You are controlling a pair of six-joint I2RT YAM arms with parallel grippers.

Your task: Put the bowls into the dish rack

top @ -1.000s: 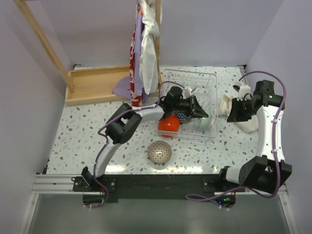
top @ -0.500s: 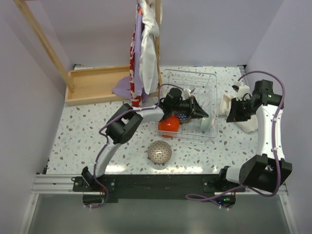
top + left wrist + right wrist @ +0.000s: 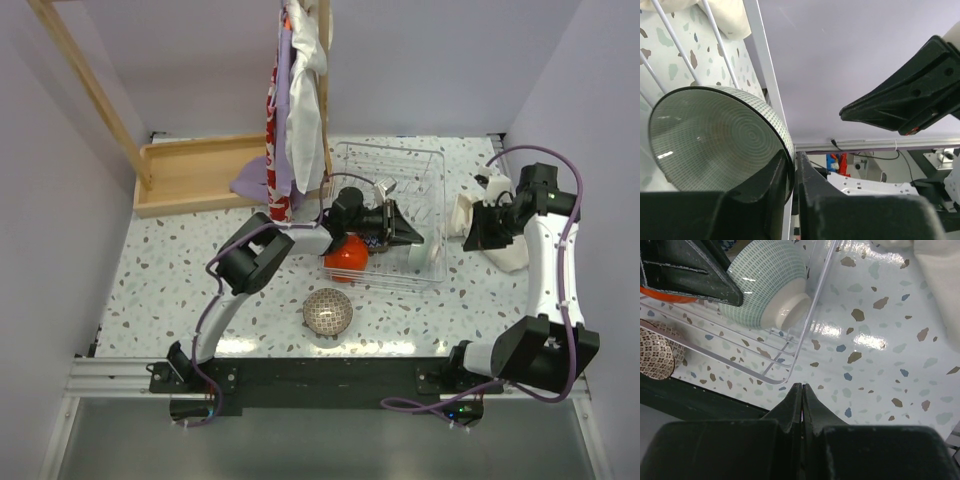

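OK, top cam first: I see L hand reaching into the dish rack at its right end, on the mint bowl. Orange-red bowl sits in the rack's near-left corner. Speckled bowl is on the desk out front. R hand hovers right of the rack, near a white cloth.

L wrist cam: fingers pinch the mint bowl's rim, one inside, one outside.

R wrist cam: R hand closed, empty. Mint bowl lies tilted on its side in the rack, foot toward the rack's wall.
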